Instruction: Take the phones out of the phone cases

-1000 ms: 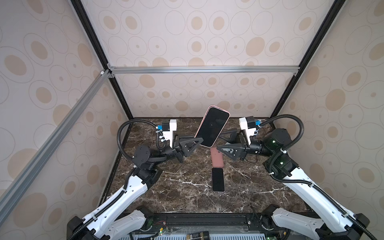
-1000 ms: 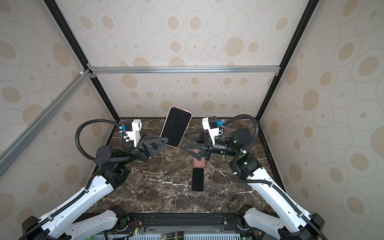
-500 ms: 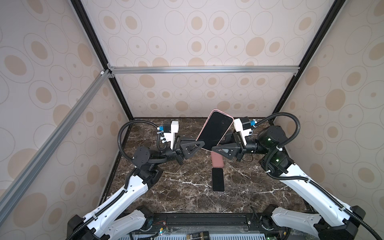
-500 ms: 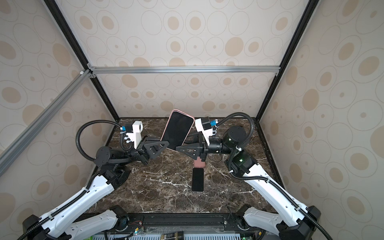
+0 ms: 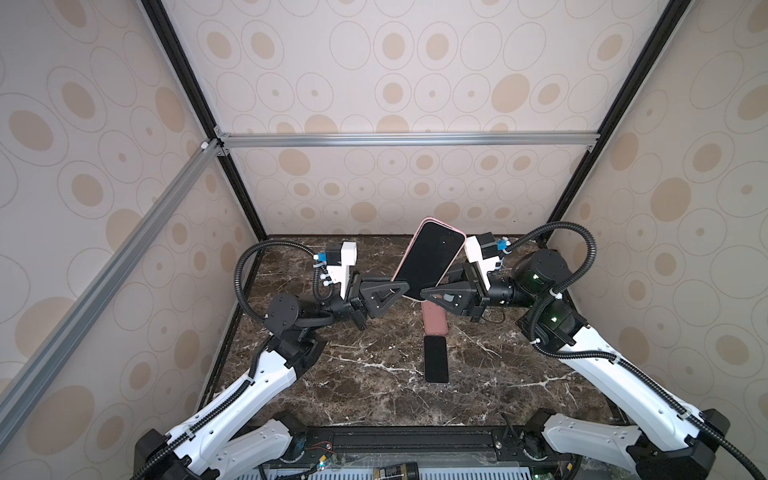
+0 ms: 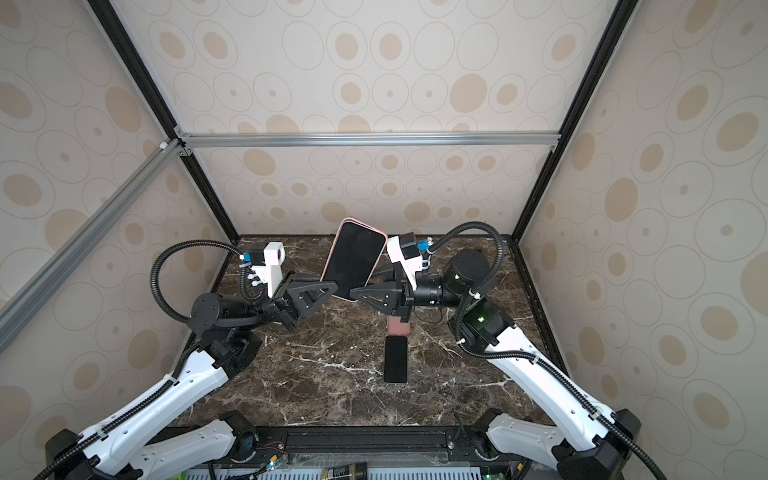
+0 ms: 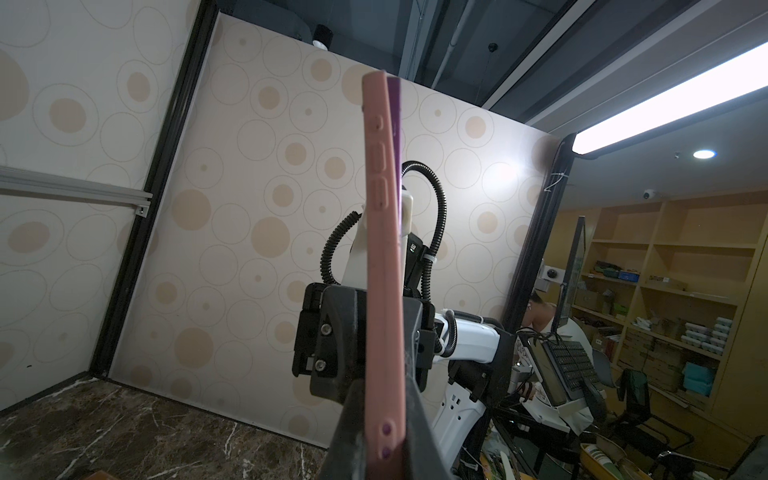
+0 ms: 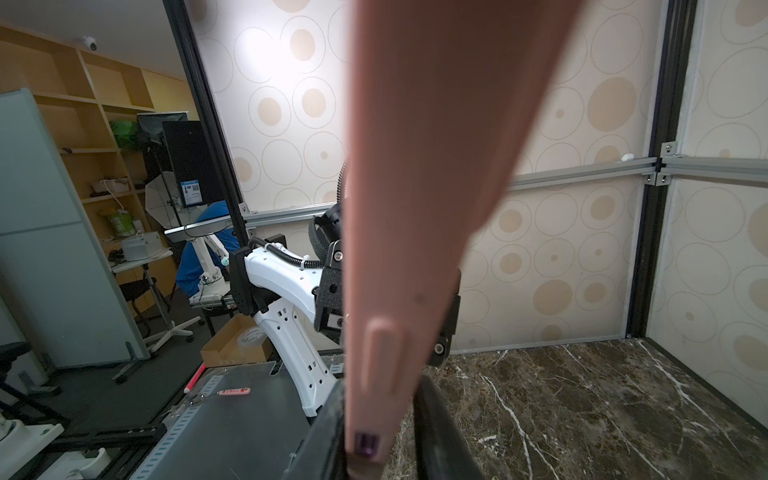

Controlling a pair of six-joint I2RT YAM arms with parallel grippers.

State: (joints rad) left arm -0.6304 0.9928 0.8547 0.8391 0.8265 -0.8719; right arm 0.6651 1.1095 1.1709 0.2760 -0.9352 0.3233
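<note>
Dark marble table, white veins. Beige wallpaper with ringed ovals on three sides. Aluminium rail across back wall, black corner posts. Loose black phone flat on table, screen dark. Loose pink case flat just behind it. Beyond enclosure: wooden shelves, ceiling light, cardboard box, person in blue.

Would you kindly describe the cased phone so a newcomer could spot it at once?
Over the middle of the marble table, the left gripper and right gripper nearly meet. The cased phone rises tilted between them, dark screen rimmed in pink. Unlike the bare black phone and empty pink case lying flat below, it is off the table.
</note>
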